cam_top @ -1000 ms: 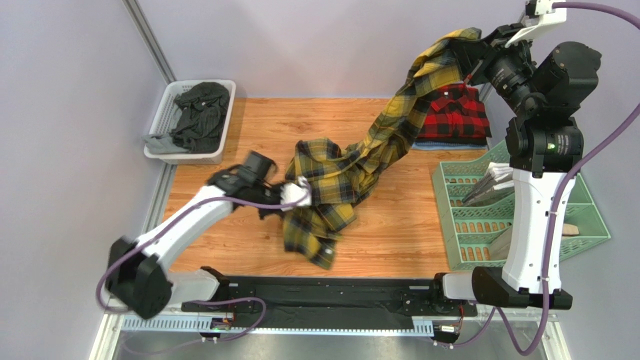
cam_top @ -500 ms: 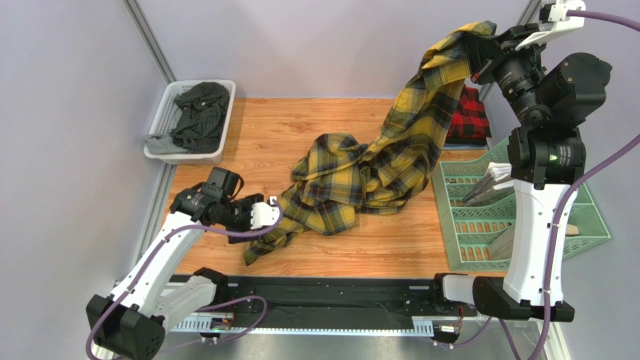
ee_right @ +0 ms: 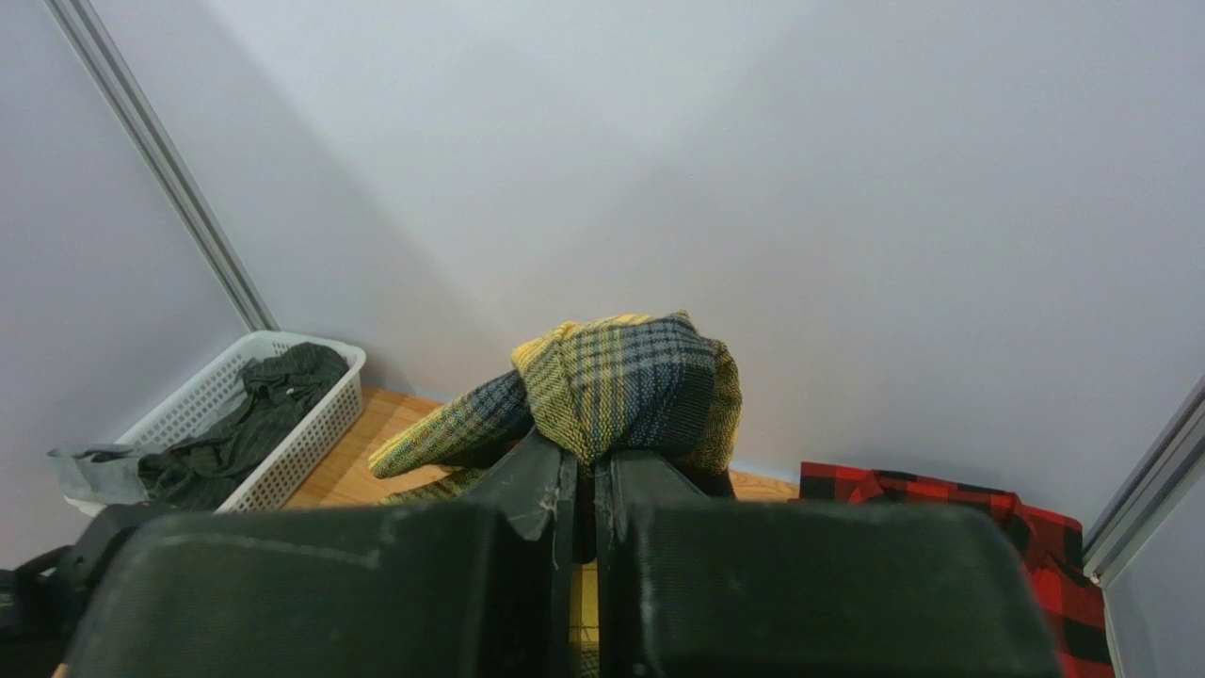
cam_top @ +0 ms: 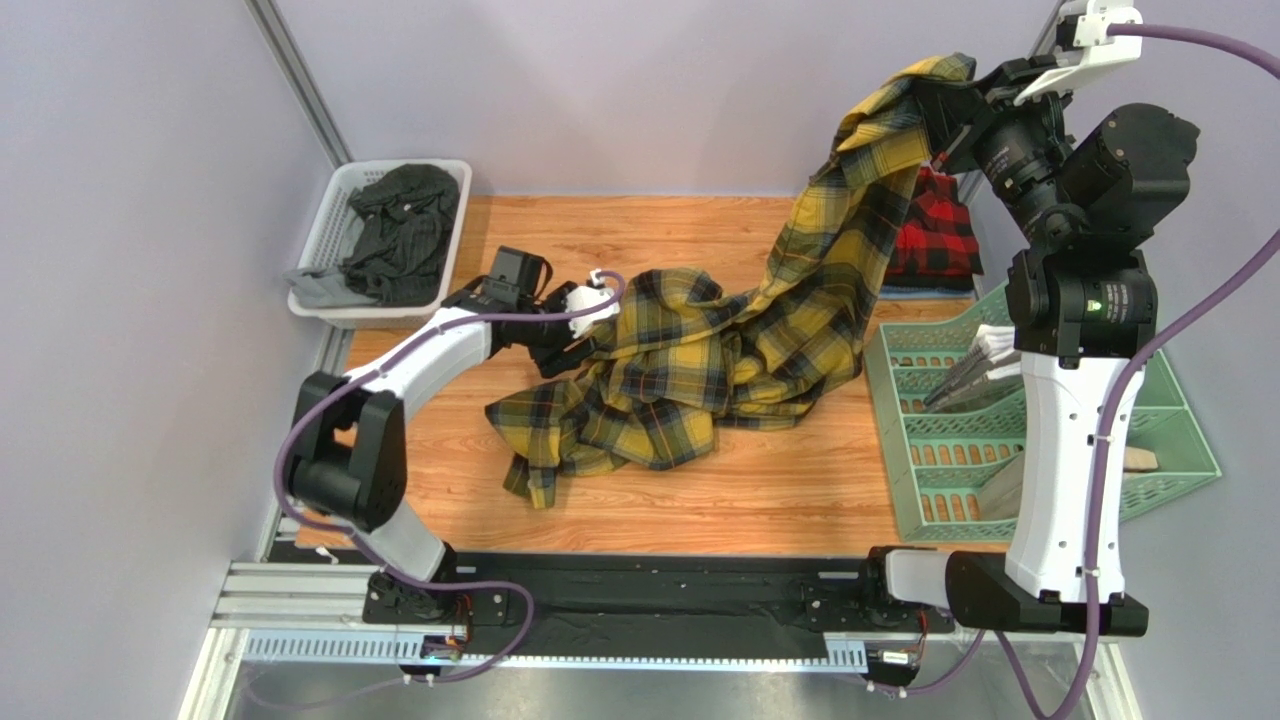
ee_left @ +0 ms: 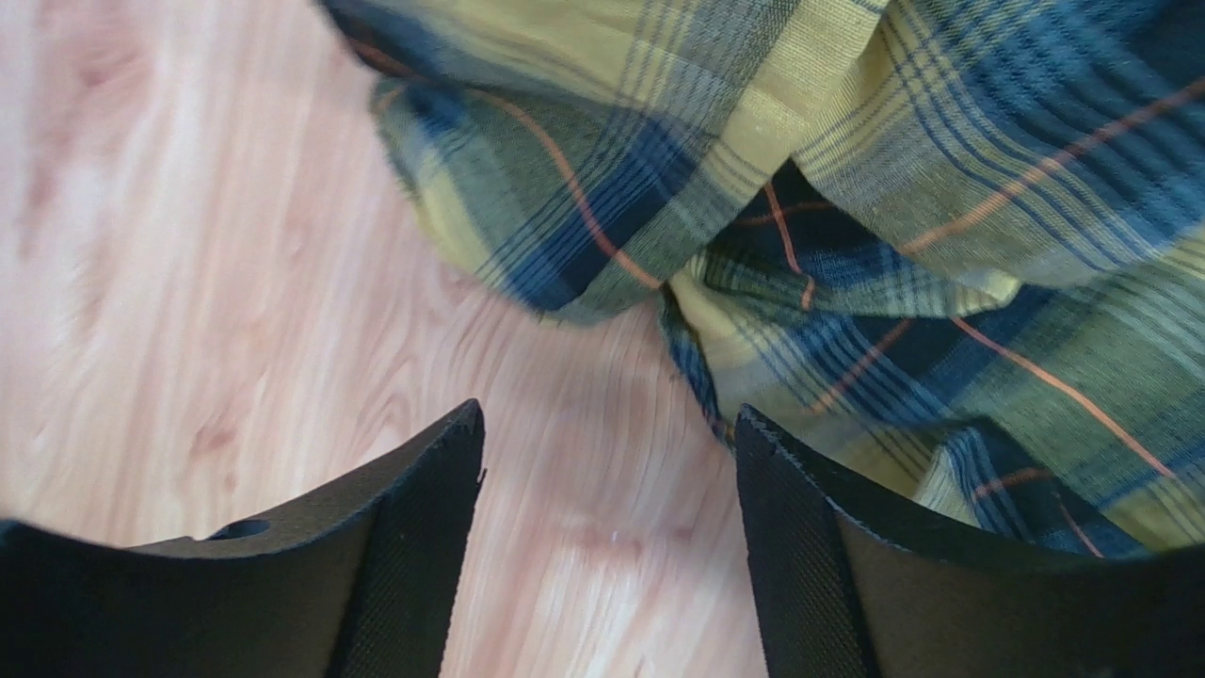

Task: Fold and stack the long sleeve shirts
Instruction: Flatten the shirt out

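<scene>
The yellow, dark-checked plaid flannel shirt (cam_top: 706,375) is held aloft at one end, pinched in the right gripper's (ee_right: 587,473) jaws, and is otherwise heaped on the wooden table (cam_top: 631,240). The left gripper's (ee_left: 608,438) jaws are spread beside its edge. The red-and-black plaid flannel shirt (cam_top: 944,225) is laid behind.

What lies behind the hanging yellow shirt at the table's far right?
A red shirt lies there. Only its right part shows. The yellow shirt covers the rest, so how it is folded cannot be judged.
</scene>
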### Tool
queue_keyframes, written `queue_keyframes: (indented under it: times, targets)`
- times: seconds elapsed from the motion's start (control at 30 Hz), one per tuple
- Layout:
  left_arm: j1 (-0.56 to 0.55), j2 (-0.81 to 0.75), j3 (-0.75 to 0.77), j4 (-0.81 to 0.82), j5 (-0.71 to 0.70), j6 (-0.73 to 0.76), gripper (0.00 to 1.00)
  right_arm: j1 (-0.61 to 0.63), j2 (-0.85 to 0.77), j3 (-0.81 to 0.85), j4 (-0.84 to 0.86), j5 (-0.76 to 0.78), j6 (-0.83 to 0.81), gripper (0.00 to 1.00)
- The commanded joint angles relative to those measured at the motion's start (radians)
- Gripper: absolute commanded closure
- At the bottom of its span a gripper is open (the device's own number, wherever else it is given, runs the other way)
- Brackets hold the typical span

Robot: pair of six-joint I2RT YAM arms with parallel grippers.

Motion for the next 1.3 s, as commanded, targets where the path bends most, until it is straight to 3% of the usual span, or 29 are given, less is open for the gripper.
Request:
queue_keyframes:
  times: [0.0,0.1,0.23,0.33,0.37,0.43,0.47,0.5,0.57,0.67,0.8,0.9,0.97,1.03,1.07,1.1,1.17,1.27]
  targets:
    - [-0.040,0.054,0.034,0.084,0.025,0.088,0.27,-0.001,0.000,0.006,0.054,-0.006,-0.012,1.00]
    - [-0.084,0.106,0.033,0.107,0.011,0.109,0.21,-0.001,0.011,0.000,0.063,-0.011,-0.009,1.00]
    - [-0.103,0.179,0.072,0.187,-0.044,0.062,0.25,0.000,0.022,-0.011,0.074,-0.012,0.001,1.00]
    - [-0.098,0.213,0.114,0.228,-0.108,0.019,0.41,0.002,0.019,-0.005,0.063,-0.031,0.010,1.00]
    - [-0.094,0.210,0.119,0.235,-0.125,-0.001,0.55,0.002,0.016,-0.006,0.062,-0.041,0.011,1.00]
    - [-0.066,0.181,0.123,0.235,-0.115,-0.012,0.70,0.003,-0.006,-0.019,0.054,-0.074,0.017,1.00]
    - [-0.055,0.168,0.123,0.230,-0.115,-0.024,0.86,0.004,-0.012,-0.026,0.054,-0.084,0.021,1.00]
    - [-0.036,0.139,0.126,0.221,-0.113,-0.027,0.93,0.005,-0.021,-0.038,0.051,-0.097,0.028,1.00]
    - [-0.011,0.109,0.135,0.175,-0.113,-0.039,1.00,0.010,-0.042,-0.051,0.049,-0.115,0.036,1.00]
    - [0.040,0.062,0.194,0.036,-0.059,-0.065,1.00,0.020,-0.047,-0.065,0.062,-0.120,0.082,1.00]
    - [0.087,0.026,0.269,-0.130,-0.033,-0.116,1.00,0.189,-0.078,-0.150,0.036,-0.193,0.142,1.00]
    - [0.125,0.025,0.278,-0.198,-0.032,-0.144,1.00,0.504,-0.147,-0.353,0.043,-0.158,0.085,1.00]
    - [0.146,0.034,0.290,-0.207,-0.033,-0.179,1.00,0.600,-0.162,-0.507,0.037,-0.149,0.016,0.98]
    - [0.178,0.057,0.306,-0.228,-0.023,-0.208,1.00,0.689,-0.179,-0.587,-0.016,-0.198,-0.060,0.68]
    - [0.188,0.065,0.322,-0.238,-0.018,-0.216,1.00,0.709,-0.187,-0.617,-0.064,-0.219,-0.200,0.51]
    - [0.207,0.075,0.332,-0.253,-0.012,-0.220,1.00,0.733,-0.214,-0.629,-0.155,-0.226,-0.278,0.26]
    - [0.219,0.080,0.342,-0.259,0.005,-0.233,1.00,0.740,-0.246,-0.664,-0.214,-0.139,-0.373,0.20]
    - [0.225,0.089,0.344,-0.265,0.025,-0.237,1.00,0.726,-0.314,-0.715,-0.285,0.023,-0.540,0.22]
